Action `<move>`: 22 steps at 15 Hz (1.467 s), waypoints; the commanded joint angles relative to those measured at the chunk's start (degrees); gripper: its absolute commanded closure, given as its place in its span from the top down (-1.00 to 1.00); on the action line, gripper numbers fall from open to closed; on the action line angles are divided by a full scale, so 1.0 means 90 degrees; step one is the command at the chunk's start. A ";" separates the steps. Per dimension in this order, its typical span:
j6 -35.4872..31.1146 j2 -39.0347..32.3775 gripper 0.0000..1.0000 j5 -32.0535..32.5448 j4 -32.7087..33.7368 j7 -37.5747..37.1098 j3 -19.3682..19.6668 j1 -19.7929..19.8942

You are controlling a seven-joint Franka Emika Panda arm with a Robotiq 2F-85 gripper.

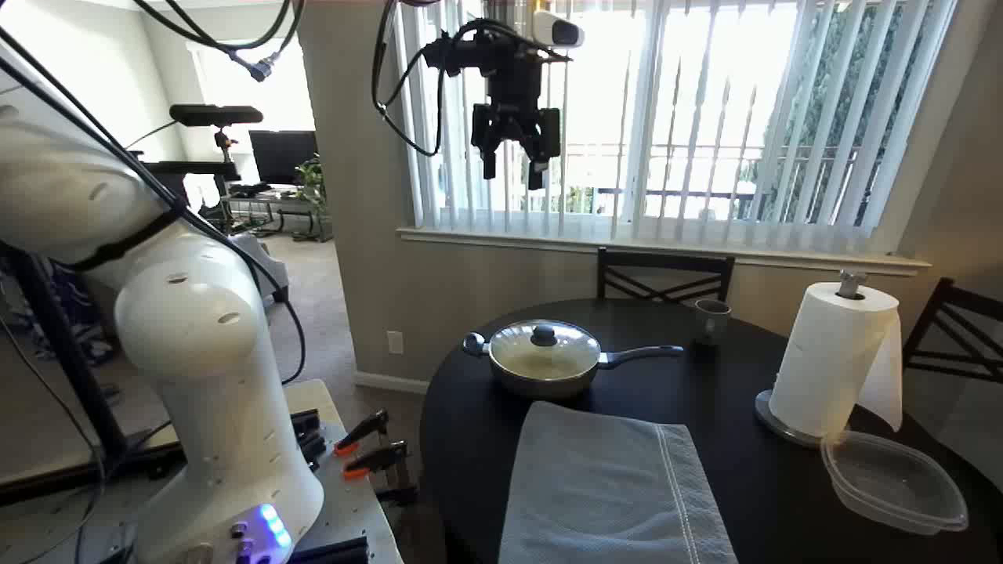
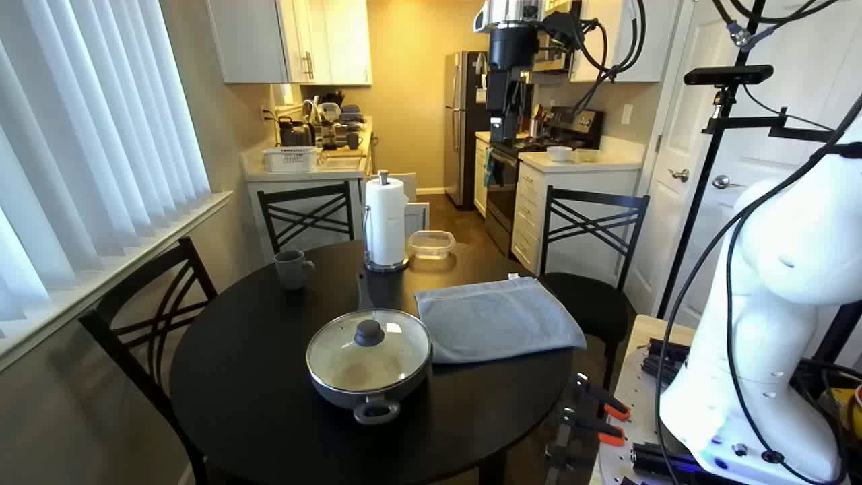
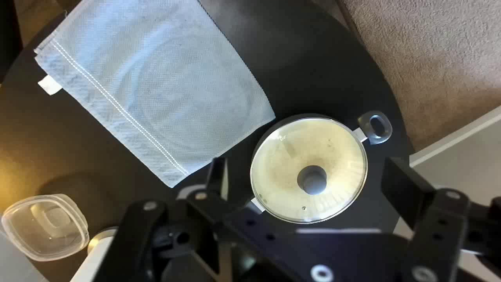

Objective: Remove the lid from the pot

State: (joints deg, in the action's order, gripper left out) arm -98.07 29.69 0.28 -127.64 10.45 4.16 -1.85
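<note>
End effector (image 1: 513, 174): jaws spread apart | lid (image 3: 303, 154) seated on pot (image 1: 544, 386) | white tag (image 3: 50, 85) on towel (image 3: 156, 94), unreadable

In an exterior view, the lid (image 1: 544, 338) is lying on the pot (image 1: 541, 385) — before it the cloth (image 1: 607, 486), at its right the mug (image 1: 711, 319) and paper roll (image 1: 832, 360).

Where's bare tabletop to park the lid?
In an exterior view, the table is bare between mug, pot and the edge toward the blinds, and between pot, cloth and the edge facing the robot base. Crowded: paper towel roll next to clear container; cloth corner close to pot.
</note>
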 commanded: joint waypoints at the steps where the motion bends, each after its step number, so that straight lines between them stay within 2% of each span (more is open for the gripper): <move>1: 0.0011 -0.0007 1.00 -0.0019 0.0012 0.0017 -0.0039 0.0048; 7: 0.0011 -0.0007 1.00 -0.0019 0.0012 0.0017 -0.0039 0.0048; 9: -0.0164 -0.0404 1.00 -0.0031 0.0179 -0.0254 -0.0263 -0.0037; 12: -0.0700 -0.1209 1.00 -0.0007 0.0334 -0.1209 -0.0803 -0.0099; 15: -0.1639 -0.2086 1.00 0.0043 0.0463 -0.2584 -0.1231 -0.0077; 19: -0.2653 -0.3134 1.00 0.0219 0.0757 -0.3676 -0.1418 -0.0177; 22: -0.3022 -0.3721 1.00 0.0046 0.0996 -0.3776 -0.1349 -0.0339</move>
State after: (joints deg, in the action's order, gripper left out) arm -123.33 0.82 0.96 -121.68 -21.23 -8.33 -3.69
